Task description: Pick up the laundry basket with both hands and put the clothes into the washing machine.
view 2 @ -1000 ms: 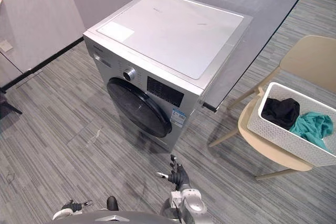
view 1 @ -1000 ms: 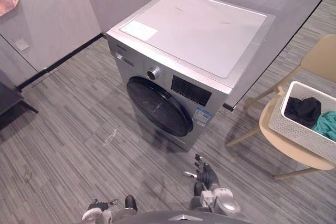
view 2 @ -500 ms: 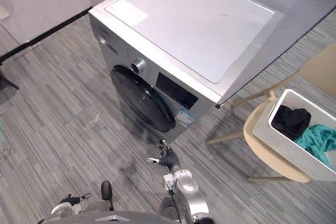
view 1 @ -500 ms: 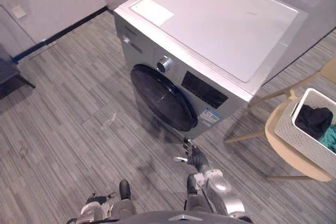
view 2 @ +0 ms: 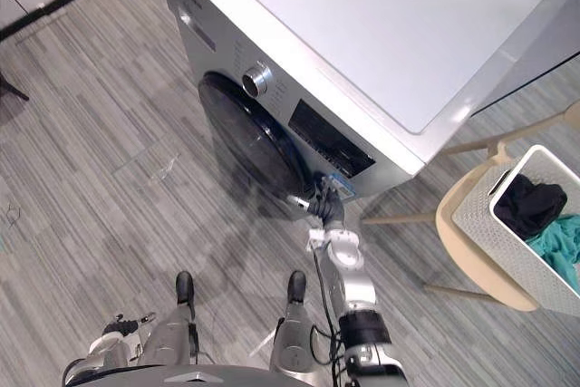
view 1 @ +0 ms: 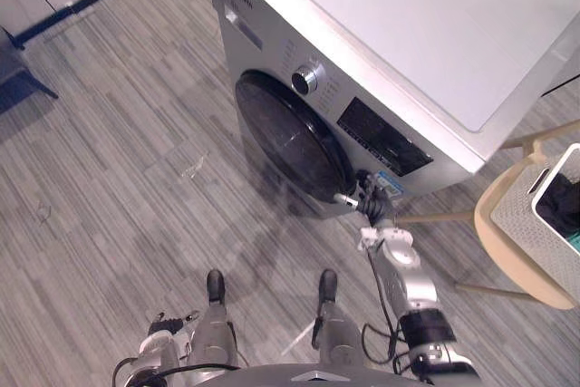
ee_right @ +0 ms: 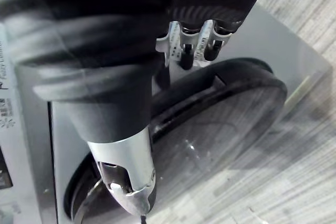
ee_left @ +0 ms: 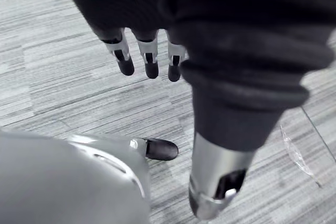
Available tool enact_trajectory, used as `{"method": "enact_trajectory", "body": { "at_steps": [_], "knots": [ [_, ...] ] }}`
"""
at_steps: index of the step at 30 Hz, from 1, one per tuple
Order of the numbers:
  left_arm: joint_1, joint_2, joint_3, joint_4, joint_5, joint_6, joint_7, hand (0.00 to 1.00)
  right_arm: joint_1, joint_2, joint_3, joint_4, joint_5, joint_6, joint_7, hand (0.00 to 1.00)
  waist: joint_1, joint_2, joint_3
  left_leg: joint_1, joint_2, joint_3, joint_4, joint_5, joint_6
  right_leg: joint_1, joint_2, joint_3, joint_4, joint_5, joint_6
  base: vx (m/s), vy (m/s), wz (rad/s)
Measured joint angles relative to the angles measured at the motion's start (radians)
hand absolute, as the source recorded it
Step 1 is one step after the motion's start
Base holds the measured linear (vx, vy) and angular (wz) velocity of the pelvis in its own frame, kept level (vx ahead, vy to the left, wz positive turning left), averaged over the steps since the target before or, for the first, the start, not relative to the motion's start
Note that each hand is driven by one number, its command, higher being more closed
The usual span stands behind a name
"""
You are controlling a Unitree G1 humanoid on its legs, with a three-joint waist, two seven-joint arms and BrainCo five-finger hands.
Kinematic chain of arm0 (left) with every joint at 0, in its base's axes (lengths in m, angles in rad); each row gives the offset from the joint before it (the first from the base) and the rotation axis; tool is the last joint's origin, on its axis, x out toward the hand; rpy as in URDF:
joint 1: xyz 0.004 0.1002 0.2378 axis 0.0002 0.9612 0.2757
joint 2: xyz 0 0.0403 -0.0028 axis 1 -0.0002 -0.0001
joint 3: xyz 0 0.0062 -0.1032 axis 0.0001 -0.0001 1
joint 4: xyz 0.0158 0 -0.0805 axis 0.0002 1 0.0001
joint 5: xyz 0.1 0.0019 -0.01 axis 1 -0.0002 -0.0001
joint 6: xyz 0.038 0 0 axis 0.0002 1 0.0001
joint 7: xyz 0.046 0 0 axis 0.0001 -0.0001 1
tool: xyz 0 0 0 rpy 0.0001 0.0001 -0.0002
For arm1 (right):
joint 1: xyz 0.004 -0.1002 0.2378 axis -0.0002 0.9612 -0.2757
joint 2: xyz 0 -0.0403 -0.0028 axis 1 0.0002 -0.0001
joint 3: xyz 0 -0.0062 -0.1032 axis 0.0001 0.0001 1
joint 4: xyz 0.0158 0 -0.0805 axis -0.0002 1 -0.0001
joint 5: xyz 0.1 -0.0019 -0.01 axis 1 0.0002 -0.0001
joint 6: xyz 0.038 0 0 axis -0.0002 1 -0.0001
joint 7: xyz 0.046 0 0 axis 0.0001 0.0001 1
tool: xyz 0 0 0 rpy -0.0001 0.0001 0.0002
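- At the washing machine (view 1: 390, 33), low on its front, the right hand (view 2: 324, 208) reaches the shut door (view 1: 292, 147) rim, fingers (ee_right: 185, 51) straight, thumb apart.
- Short of the machine, the left hand (ee_left: 149, 59) hangs slack and empty.
- Right of the machine, the laundry basket (view 2: 494, 224) sits on a chair (view 2: 467, 256), clothes (view 2: 527, 206) inside, untouched.
- Risk: straight fingertips may slide off the rim, leaving the door latched.
- A second ago that hand hovered well short of the door; the camera shifted too.
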Motion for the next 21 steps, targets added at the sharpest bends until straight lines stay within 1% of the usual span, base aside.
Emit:
{"method": "enact_trajectory", "body": {
  "at_steps": [1, 2, 3, 4, 5, 7, 9, 10, 11, 13, 15, 17, 19, 20, 21],
  "knots": [
    [-0.01, 0.002, -0.003, 0.0, -0.012, 0.0, 0.0, 0.0, -0.043, -0.011, 0.005, 0.011, 0.009, 0.001, -0.009, 0.0, 0.001, 0.006, 0.018, -0.018, 0.0, -0.008, 0.0, 0.006, 0.001, -0.011, -0.001, -0.003, 0.0, 0.004, -0.001, -0.04, -0.002, 0.1],
    [-0.013, 0.001, -0.003, -0.001, -0.014, -0.001, 0.0, 0.0, -0.057, -0.01, 0.007, 0.012, 0.009, 0.002, -0.015, 0.0, 0.003, 0.008, 0.023, -0.025, 0.0, -0.01, 0.0, 0.008, 0.001, -0.017, -0.001, -0.005, 0.001, 0.004, -0.002, -0.05, -0.001, 0.1],
    [-0.023, 0.001, -0.005, -0.001, -0.025, -0.004, 0.0, 0.0, -0.092, -0.01, 0.011, 0.012, 0.009, 0.004, -0.025, 0.0, 0.013, 0.013, 0.04, -0.036, 0.0, -0.01, 0.0, 0.012, 0.002, -0.03, -0.001, -0.004, 0.006, 0.007, -0.003, -0.05, 0.002, 0.04],
    [-0.029, 0.001, -0.01, -0.001, -0.028, -0.004, 0.0, 0.0, -0.114, -0.01, 0.013, 0.013, 0.009, 0.005, -0.034, 0.0, 0.016, 0.016, 0.049, -0.042, -0.001, -0.012, 0.0, 0.015, 0.003, -0.037, -0.002, -0.004, 0.01, 0.007, -0.004, -0.06, 0.002, 0.08],
    [-0.036, 0.001, -0.024, -0.011, -0.029, -0.006, 0.001, 0.0, -0.142, -0.008, 0.015, 0.026, 0.008, 0.007, -0.066, 0.0, 0.017, 0.023, 0.071, -0.051, -0.002, -0.02, 0.0, 0.021, 0.005, -0.043, -0.003, -0.009, 0.017, 0.007, -0.004, -0.07, 0.007, 0.1],
    [-0.036, 0.003, -0.045, -0.035, -0.034, -0.009, 0.003, 0.0, -0.2, -0.01, 0.016, 0.074, 0.008, 0.006, -0.083, 0.0, 0.023, 0.028, 0.085, -0.074, -0.002, -0.024, 0.0, 0.03, 0.006, -0.07, -0.004, -0.007, 0.026, 0.01, -0.006, -0.08, 0.008, 0.08],
    [-0.052, 0.002, -0.075, -0.041, -0.057, -0.019, 0.003, 0.0, -0.291, -0.013, 0.036, 0.13, 0.008, 0.006, -0.11, 0.0, 0.028, 0.045, 0.111, -0.096, -0.002, -0.032, 0.0, 0.042, 0.006, -0.087, -0.004, -0.013, 0.026, 0.018, -0.007, -0.08, 0.008, 0.08],
    [-0.055, 0.002, -0.083, -0.041, -0.063, -0.02, 0.003, 0.0, -0.311, -0.017, 0.046, 0.143, 0.008, 0.005, -0.107, 0.0, 0.03, 0.049, 0.113, -0.102, -0.002, -0.032, 0.0, 0.045, 0.006, -0.093, -0.004, -0.012, 0.027, 0.02, -0.007, -0.08, 0.008, 0.01],
    [-0.057, 0.002, -0.09, -0.042, -0.072, -0.021, 0.004, 0.0, -0.334, -0.024, 0.081, 0.16, 0.008, -0.006, -0.098, 0.0, 0.032, 0.053, 0.116, -0.114, -0.002, -0.034, 0.0, 0.049, 0.007, -0.106, -0.004, -0.011, 0.028, 0.024, -0.008, -0.05, 0.004, -0.01],
    [-0.062, 0.001, -0.101, -0.041, -0.078, -0.023, 0.007, 0.0, -0.334, -0.024, 0.126, 0.161, 0.008, -0.01, -0.095, 0.0, 0.028, 0.057, 0.117, -0.118, -0.002, -0.038, 0.0, 0.052, 0.007, -0.107, -0.004, -0.013, 0.028, 0.025, -0.007, -0.03, 0.001, 0.02],
    [-0.073, -0.005, -0.115, -0.043, -0.088, -0.029, 0.016, 0.0, -0.33, -0.022, 0.159, 0.161, 0.008, -0.01, -0.088, 0.0, 0.028, 0.058, 0.118, -0.122, -0.002, -0.044, 0.0, 0.054, 0.008, -0.108, -0.004, -0.018, 0.029, 0.025, -0.007, -0.03, 0.0, 0.07],
    [-0.082, -0.017, -0.12, -0.043, -0.095, -0.029, 0.02, 0.0, -0.319, -0.021, 0.219, 0.157, 0.009, -0.017, -0.074, 0.0, 0.028, 0.058, 0.118, -0.125, -0.001, -0.056, 0.0, 0.054, 0.008, -0.107, -0.003, -0.028, 0.031, 0.024, -0.007, -0.02, -0.003, 0.09],
    [-0.09, -0.026, -0.118, -0.042, -0.097, -0.029, 0.021, 0.0, -0.281, -0.02, 0.324, 0.13, 0.01, -0.017, -0.075, 0.0, 0.028, 0.057, 0.118, -0.136, 0.001, -0.067, 0.024, 0.049, 0.007, -0.105, -0.003, -0.037, 0.045, 0.015, -0.01, 0.0, -0.005, 0.12],
    [-0.091, -0.026, -0.117, -0.042, -0.097, -0.029, 0.023, 0.0, -0.265, -0.02, 0.348, 0.118, 0.019, -0.017, -0.064, 0.0, 0.028, 0.057, 0.118, -0.138, 0.002, -0.068, 0.03, 0.046, 0.006, -0.105, -0.003, -0.038, 0.049, 0.012, -0.011, 0.0, -0.012, 0.09],
    [-0.091, -0.026, -0.113, -0.042, -0.097, -0.029, 0.026, 0.0, -0.253, -0.019, 0.409, 0.112, 0.022, -0.01, -0.033, 0.0, 0.03, 0.057, 0.118, -0.138, 0.004, -0.07, 0.036, 0.044, 0.006, -0.105, -0.002, -0.039, 0.055, 0.009, -0.01, 0.0, -0.017, 0.05]
  ]
}}
